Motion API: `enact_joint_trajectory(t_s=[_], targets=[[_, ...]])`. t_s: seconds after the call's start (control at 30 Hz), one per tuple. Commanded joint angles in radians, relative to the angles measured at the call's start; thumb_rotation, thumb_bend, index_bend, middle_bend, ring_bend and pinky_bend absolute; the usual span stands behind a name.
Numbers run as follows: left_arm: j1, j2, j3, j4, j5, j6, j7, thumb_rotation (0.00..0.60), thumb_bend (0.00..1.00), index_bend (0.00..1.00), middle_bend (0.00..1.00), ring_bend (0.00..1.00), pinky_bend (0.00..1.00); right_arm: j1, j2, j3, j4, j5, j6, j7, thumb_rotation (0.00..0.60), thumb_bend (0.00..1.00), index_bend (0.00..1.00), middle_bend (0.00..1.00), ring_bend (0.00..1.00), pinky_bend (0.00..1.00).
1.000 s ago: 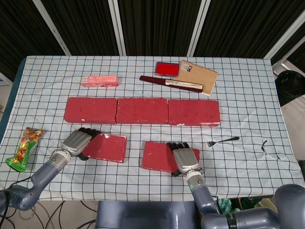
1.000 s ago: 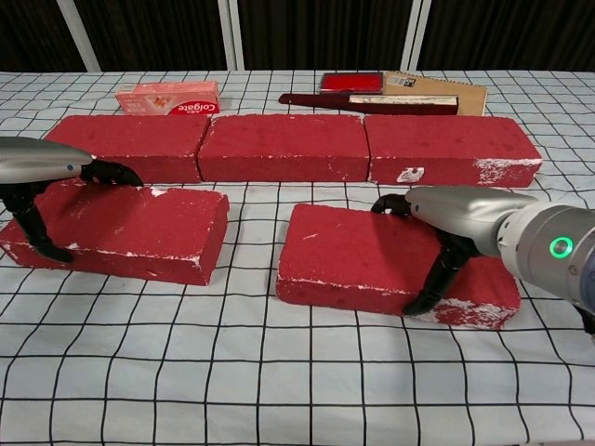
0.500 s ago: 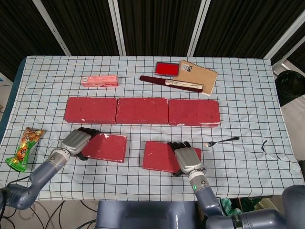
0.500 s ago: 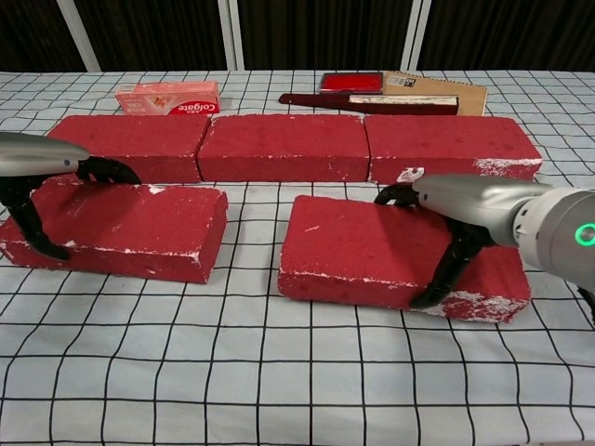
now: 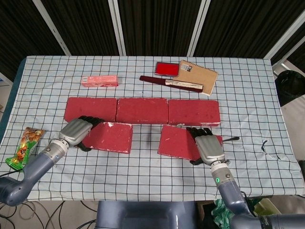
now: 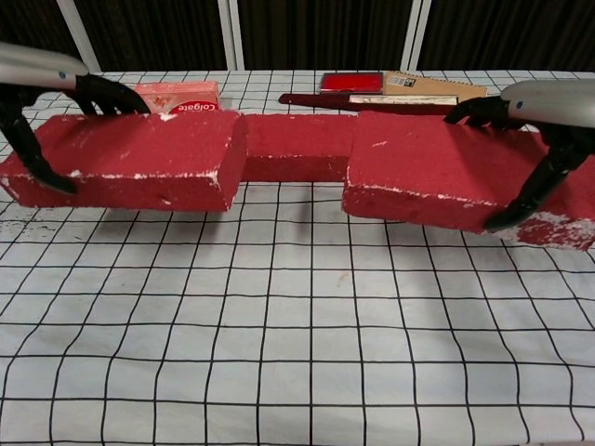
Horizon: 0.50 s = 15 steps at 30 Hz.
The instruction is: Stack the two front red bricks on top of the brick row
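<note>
Three red bricks form a row [image 5: 142, 110] across the table's middle; the chest view shows only its middle brick [image 6: 297, 145]. My left hand [image 5: 76, 130] grips the left end of one red brick [image 5: 109, 137] [image 6: 139, 160], held off the cloth just in front of the row. My right hand [image 5: 208, 148] grips the right end of the other red brick [image 5: 177, 141] [image 6: 428, 178], also lifted and tilted slightly, right end lower. In the chest view the left hand [image 6: 42, 88] and right hand [image 6: 544, 116] show at the frame's edges, fingers wrapped over the bricks' ends.
A pink toothpaste box [image 5: 99, 80], a red case [image 5: 167, 68], a brown notebook [image 5: 198, 75] and a dark stick [image 5: 169, 83] lie behind the row. A fork [image 5: 224, 140] lies right of the held brick. A snack packet [image 5: 25, 147] sits at the left edge.
Both hands have raised their bricks off the cloth and carried them back toward the row. The right brick has also moved to the right.
</note>
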State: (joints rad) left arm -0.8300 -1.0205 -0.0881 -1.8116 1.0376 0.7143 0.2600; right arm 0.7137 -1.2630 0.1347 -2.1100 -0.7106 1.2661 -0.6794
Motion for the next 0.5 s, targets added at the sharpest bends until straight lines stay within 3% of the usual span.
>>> enact_joint_trajectory(t_s=[0.03, 0.27, 0.5], targets=[[-0.062, 0.043, -0.04, -0.021, -0.087, -0.019, 0.042, 0.6, 0.23, 0.19, 0.22, 0.13, 0.19, -0.003, 0.086, 0.026, 0.023, -0.026, -0.077, 0.073, 0.6, 0.16, 0.16, 0.24, 0.2, 0.09], [-0.193, 0.024, -0.063, 0.08, -0.293, -0.077, 0.103, 0.6, 0.23, 0.2, 0.22, 0.13, 0.18, 0.01, 0.22, 0.096, 0.174, -0.068, -0.269, 0.273, 0.6, 0.17, 0.19, 0.25, 0.21, 0.09], [-0.278, -0.065, -0.044, 0.248, -0.392, -0.127, 0.121, 0.6, 0.23, 0.2, 0.22, 0.13, 0.18, 0.08, 0.221, 0.147, 0.392, -0.12, -0.491, 0.429, 0.6, 0.19, 0.2, 0.26, 0.21, 0.09]])
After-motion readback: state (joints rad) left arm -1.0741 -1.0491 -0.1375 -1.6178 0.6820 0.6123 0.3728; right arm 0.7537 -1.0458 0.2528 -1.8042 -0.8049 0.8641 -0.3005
